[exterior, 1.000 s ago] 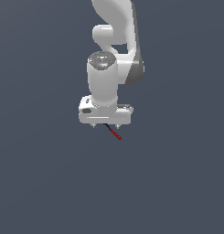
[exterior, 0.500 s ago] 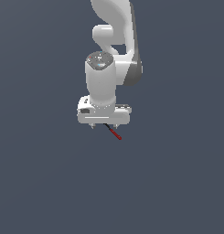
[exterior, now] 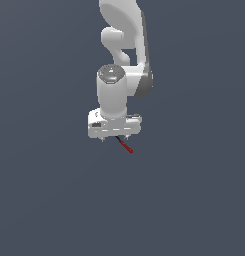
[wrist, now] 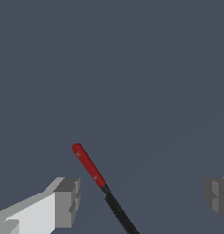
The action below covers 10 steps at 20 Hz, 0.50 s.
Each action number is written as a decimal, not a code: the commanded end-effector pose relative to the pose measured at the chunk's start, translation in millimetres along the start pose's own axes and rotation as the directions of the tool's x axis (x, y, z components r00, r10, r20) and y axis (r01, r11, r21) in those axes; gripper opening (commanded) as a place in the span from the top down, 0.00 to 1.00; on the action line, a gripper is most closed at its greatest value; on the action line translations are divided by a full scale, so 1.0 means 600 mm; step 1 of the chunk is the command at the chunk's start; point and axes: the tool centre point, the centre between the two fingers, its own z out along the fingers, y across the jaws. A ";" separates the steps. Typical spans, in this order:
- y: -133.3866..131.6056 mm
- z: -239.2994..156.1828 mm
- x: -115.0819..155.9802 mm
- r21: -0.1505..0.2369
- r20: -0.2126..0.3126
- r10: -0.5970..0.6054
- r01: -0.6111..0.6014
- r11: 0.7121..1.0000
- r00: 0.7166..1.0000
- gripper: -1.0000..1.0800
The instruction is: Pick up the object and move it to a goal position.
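Observation:
The object is a thin rod, red at one end and black at the other, lying on the dark grey floor. In the exterior view it pokes out from under the white gripper, toward the exterior view's right. The wrist view shows the object lying slantwise between the two grey fingertips, with its black part running out of the frame. My gripper is open, its jaws wide apart and neither one touching the rod. How far the fingertips hang above the floor cannot be told.
The white arm rises straight up behind the hand. A plain dark grey surface surrounds the rod on all sides. No goal marker shows in either view.
The hand has come down slightly over the rod. The rod has stayed where it was, and the jaws remain apart.

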 end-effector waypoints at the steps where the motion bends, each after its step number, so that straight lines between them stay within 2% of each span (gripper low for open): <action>1: -0.003 0.017 -0.013 0.000 0.004 -0.057 0.057 0.998 0.998 0.04; 5: -0.009 0.048 -0.039 0.001 0.011 -0.168 0.168 0.986 0.986 0.04; 10: -0.019 0.087 -0.076 0.007 0.017 -0.311 0.310 0.951 0.950 0.04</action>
